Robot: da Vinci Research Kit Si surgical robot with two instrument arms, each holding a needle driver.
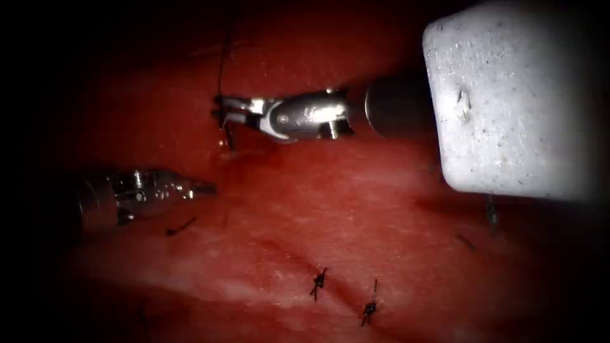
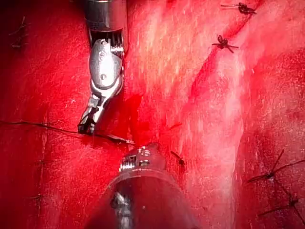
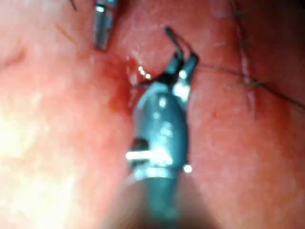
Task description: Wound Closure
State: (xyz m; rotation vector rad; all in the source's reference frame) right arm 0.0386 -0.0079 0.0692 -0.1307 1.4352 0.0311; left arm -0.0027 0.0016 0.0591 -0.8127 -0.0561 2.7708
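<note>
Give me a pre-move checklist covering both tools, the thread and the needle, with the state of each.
1. Right tool open at the thread: ok.
2. Thread truly between its fingers: cannot tell.
3. Left tool shut, holding nothing, apart from the right tool: ok.
4. Needle located: cannot tell.
5. Finished knots tied down on the tissue: ok.
6. Loose cut end of thread lying on the tissue beside the left tool: not ok.

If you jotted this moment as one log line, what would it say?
right hand: jaws open around thread | left hand: shut, holds nothing | tied stitches on cut | tissue
</note>
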